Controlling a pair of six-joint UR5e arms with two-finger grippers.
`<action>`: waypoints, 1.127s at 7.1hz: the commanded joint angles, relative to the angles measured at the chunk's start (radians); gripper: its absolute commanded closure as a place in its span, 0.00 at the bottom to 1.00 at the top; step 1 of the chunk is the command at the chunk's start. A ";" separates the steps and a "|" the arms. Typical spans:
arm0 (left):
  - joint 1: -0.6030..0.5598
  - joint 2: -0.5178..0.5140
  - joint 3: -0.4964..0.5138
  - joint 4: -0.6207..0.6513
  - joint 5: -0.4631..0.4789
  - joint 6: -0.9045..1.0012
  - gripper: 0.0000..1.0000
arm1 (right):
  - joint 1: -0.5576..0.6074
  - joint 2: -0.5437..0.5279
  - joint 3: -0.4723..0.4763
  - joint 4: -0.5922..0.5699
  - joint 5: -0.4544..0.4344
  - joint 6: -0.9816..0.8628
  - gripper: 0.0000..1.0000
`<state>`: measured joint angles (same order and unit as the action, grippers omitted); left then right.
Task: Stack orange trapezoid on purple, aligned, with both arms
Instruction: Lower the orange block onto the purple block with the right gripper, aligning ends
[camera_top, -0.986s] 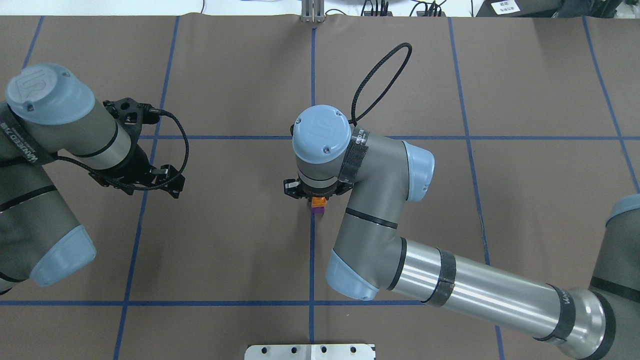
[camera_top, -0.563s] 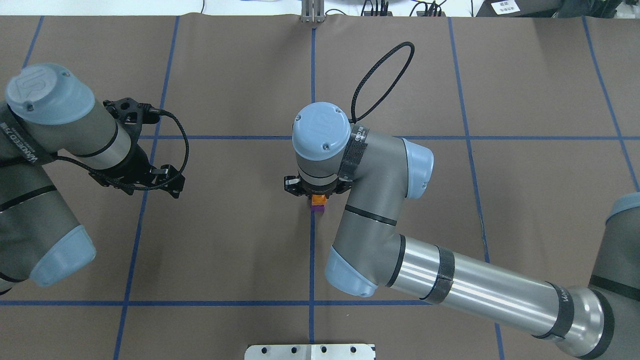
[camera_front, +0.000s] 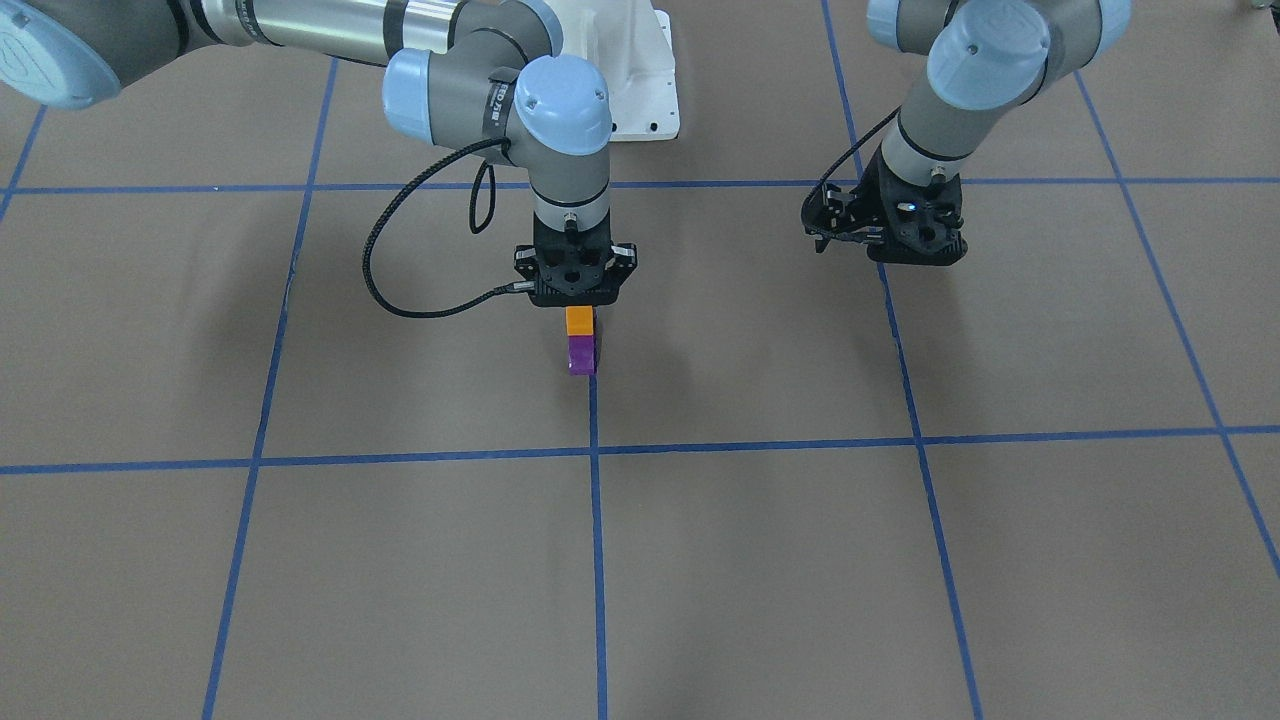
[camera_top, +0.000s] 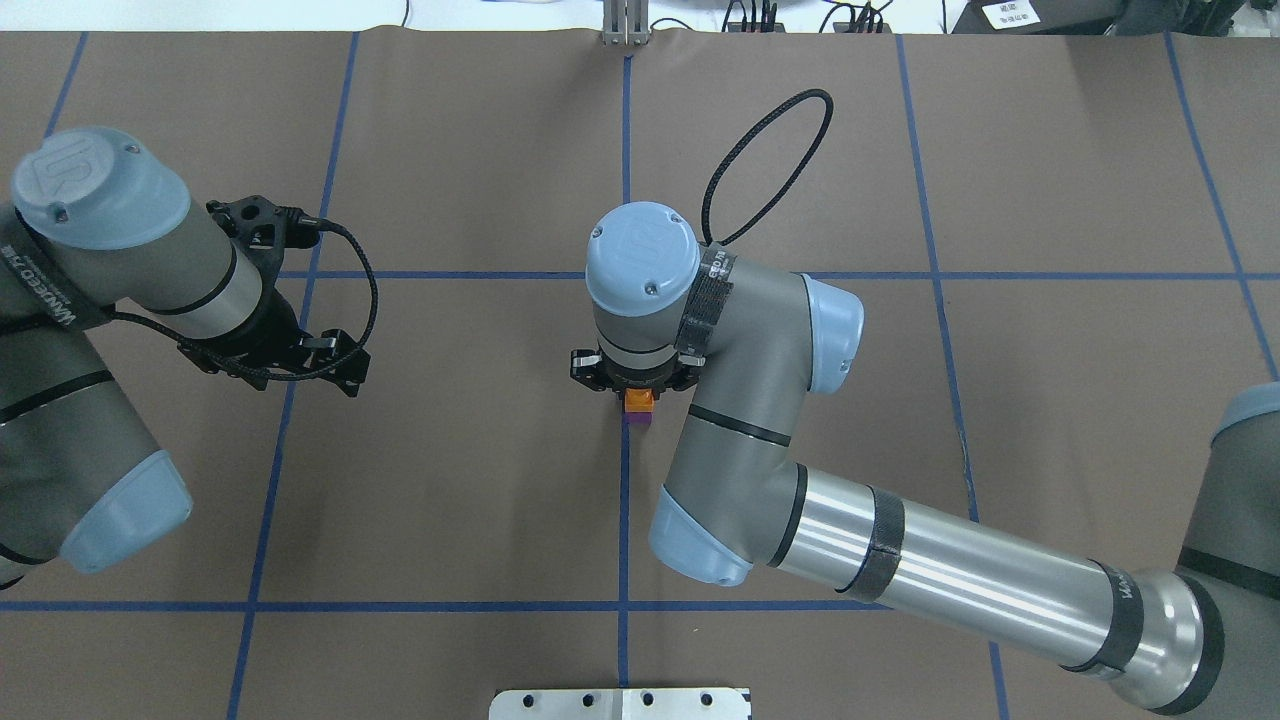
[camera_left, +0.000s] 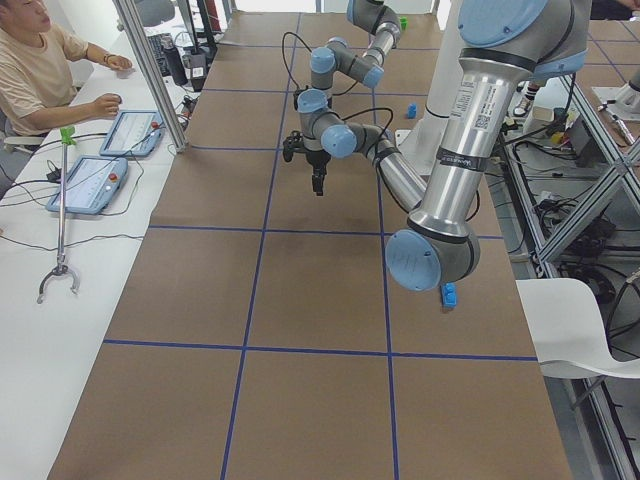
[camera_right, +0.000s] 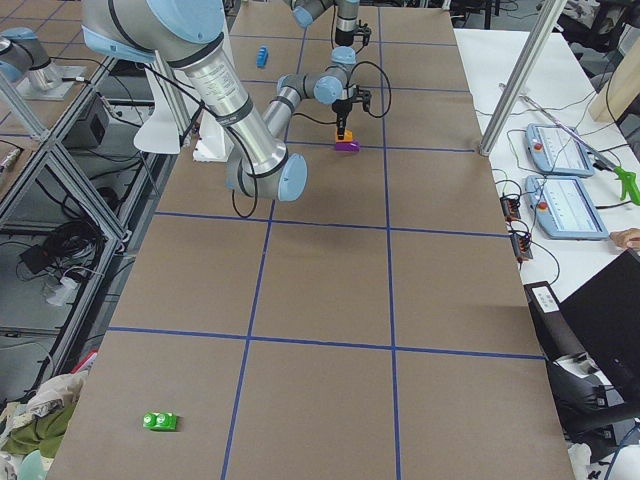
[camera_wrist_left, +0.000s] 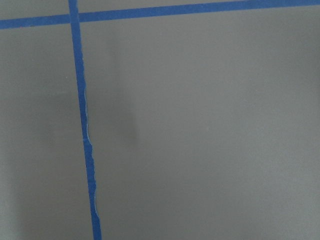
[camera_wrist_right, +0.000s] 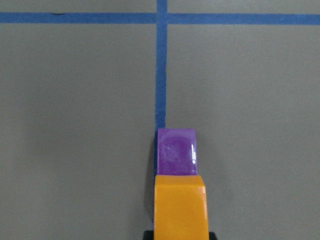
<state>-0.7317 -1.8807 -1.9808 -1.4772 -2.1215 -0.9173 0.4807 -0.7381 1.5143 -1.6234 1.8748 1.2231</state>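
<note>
My right gripper is clamped on the orange trapezoid and holds it directly over the purple, which stands on the surface partway along a blue tape line. From the front the two bricks look touching and nearly flush at the sides. From my right wrist the orange trapezoid covers the near part of the purple, so I cannot tell whether the stud is fully seated.

I judge the stack to be almost made. What is left is to press it home, check the alignment, let go and lift clear.

My left gripper hangs well apart to the side with nothing near it. It is spread open; its wrist camera shows only bare surface and tape.

Nothing crowds the stack. A green brick and a small blue brick lie far off, and an operator sits beyond the table's end.
</note>
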 joint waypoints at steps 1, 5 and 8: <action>0.000 0.000 -0.001 0.000 0.000 0.000 0.00 | -0.001 -0.001 -0.009 0.008 0.001 -0.011 1.00; 0.000 0.000 -0.001 0.000 0.000 -0.002 0.00 | -0.004 -0.001 -0.009 0.010 0.001 -0.030 1.00; 0.000 0.000 -0.001 0.000 0.000 -0.002 0.00 | -0.007 0.000 -0.009 0.010 -0.003 -0.039 0.01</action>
<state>-0.7317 -1.8807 -1.9819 -1.4772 -2.1215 -0.9188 0.4767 -0.7394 1.5048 -1.6140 1.8749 1.1848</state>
